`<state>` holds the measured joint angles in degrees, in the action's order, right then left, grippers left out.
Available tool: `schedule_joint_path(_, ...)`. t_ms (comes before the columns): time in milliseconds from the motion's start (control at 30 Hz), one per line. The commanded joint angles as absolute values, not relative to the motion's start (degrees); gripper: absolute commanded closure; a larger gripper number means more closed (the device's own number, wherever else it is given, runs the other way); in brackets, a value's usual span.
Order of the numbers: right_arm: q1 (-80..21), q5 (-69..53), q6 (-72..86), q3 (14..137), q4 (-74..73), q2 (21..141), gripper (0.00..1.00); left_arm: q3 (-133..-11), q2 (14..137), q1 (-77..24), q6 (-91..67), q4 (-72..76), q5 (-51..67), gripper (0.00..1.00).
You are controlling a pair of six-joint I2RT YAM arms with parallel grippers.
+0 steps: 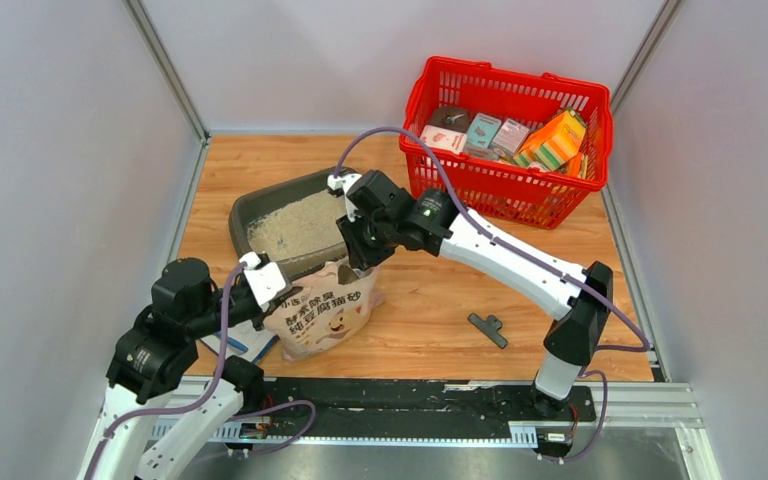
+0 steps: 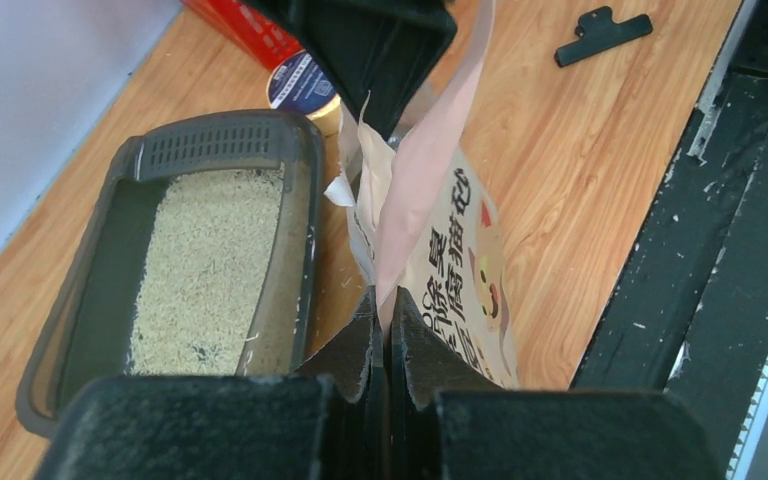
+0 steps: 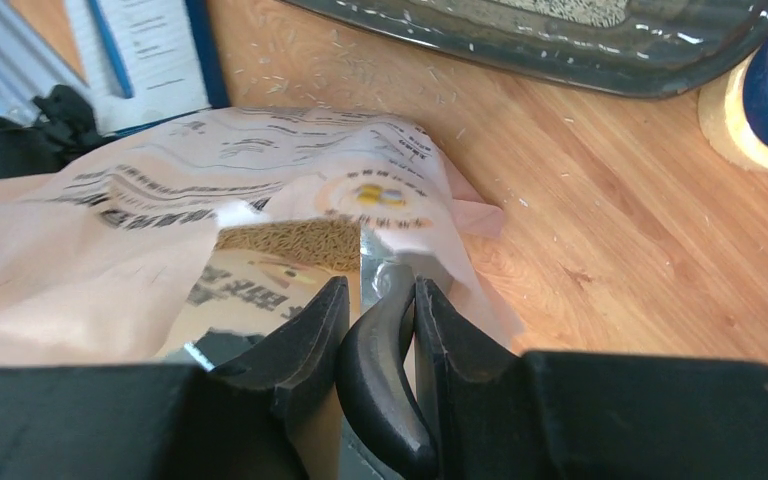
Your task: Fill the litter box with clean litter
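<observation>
The dark grey litter box (image 1: 243, 214) lies at the left of the wooden table, and pale beige litter (image 1: 295, 225) covers part of its floor. It also shows in the left wrist view (image 2: 300, 200). The beige-pink printed litter bag (image 1: 325, 312) stands just in front of it with its mouth open. My left gripper (image 1: 262, 283) is shut on the bag's top edge (image 2: 415, 170). My right gripper (image 1: 360, 255) is over the bag's mouth, shut on the black handle (image 3: 385, 350) of a silver scoop that reaches down into the bag. Litter (image 3: 295, 240) shows inside the bag.
A red mesh basket (image 1: 460, 178) of small boxes stands at the back right. A black clip (image 1: 487, 328) lies on the table to the right of the bag. A round blue-labelled roll (image 3: 765, 100) sits beside the litter box. A blue-edged sheet (image 1: 240, 343) lies under the left arm.
</observation>
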<state>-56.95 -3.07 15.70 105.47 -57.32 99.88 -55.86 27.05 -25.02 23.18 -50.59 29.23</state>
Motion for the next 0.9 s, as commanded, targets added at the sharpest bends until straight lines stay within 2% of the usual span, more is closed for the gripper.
schedule_joint_path(0, -57.74, 9.04, 17.75, 99.42, -48.08, 97.04, 1.0, -60.82, 26.63, -25.14, 20.65, -38.67, 35.24, 1.0)
schedule_joint_path(200, -59.5, 12.66, 17.57, 89.83, -44.56, 95.62, 1.0, -60.56, 26.28, -25.14, 19.78, -37.62, 36.21, 1.0)
schedule_joint_path(467, -60.82, 7.57, 21.7, 84.03, -44.21, 98.69, 1.0, -59.41, 26.8, -25.14, 18.54, -36.38, 35.16, 1.0)
schedule_joint_path(733, -57.22, -17.44, 24.61, 84.99, -36.84, 100.72, 1.0, -59.59, 28.3, -25.14, 20.57, -37.97, 35.68, 1.0)
schedule_joint_path(867, -53.89, -25.21, 25.75, 85.52, -33.23, 99.5, 1.0, -58.62, 28.74, -25.14, 20.04, -36.65, 35.68, 1.0)
